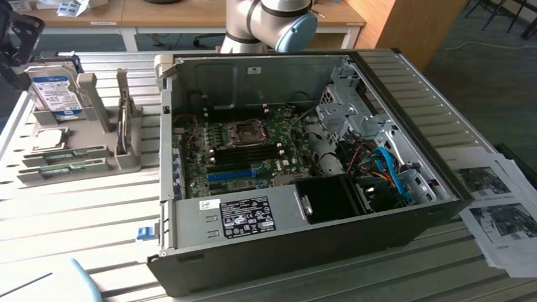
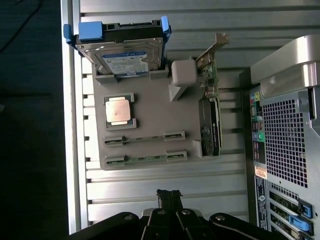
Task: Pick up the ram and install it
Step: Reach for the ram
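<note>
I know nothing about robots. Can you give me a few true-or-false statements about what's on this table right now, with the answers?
1. The computer case lies open with its motherboard showing. True.
2. Two ram sticks rest in the grey holder. True.
3. The gripper is carrying a ram stick. False: it is shut with nothing in it, and it is over the table, clear of the holder.
4. The hard drive is fitted inside the case. False: it stands in the holder, outside the case.
5. Papers lie beside the case, on the exterior view's right. True.
</note>
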